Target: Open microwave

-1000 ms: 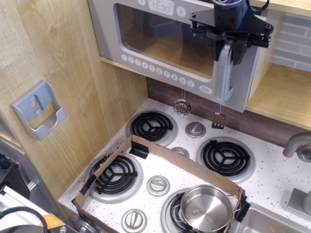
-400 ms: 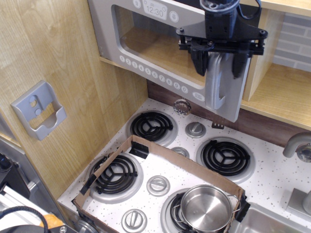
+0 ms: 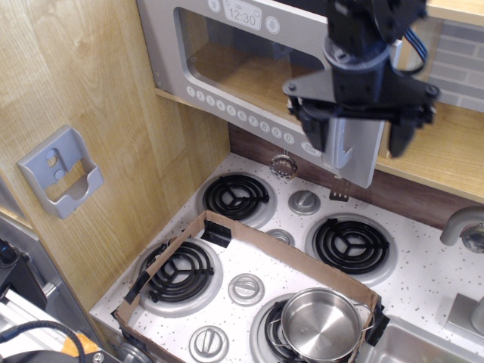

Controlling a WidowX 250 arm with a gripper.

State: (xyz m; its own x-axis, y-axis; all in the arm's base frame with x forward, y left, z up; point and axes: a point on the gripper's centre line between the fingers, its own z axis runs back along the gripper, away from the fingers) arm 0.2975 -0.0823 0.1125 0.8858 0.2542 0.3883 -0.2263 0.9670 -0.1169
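The grey toy microwave (image 3: 162, 45) hangs at the top, with a clear window door, a clock display reading 12:30 (image 3: 243, 13) and a row of round white buttons (image 3: 227, 106). Its door is swung partly out on the handle side. The silver loop handle (image 3: 345, 148) shows at the door's right edge. My black gripper (image 3: 357, 136) is in front of the handle, its fingers (image 3: 314, 130) spread wide to either side of it and not touching it. It holds nothing.
Below is a white stove top with four black coil burners (image 3: 236, 197). A steel pot (image 3: 321, 324) sits on the front right burner inside a cardboard frame (image 3: 291, 257). Small utensils (image 3: 283, 163) hang under the microwave. A grey wall holder (image 3: 60, 171) is at left, a wooden shelf (image 3: 446, 147) at right.
The gripper pulled the handle toward the camera and left, swinging the door partly out. It then spread its fingers, let go of the handle and moved a little closer to the camera.
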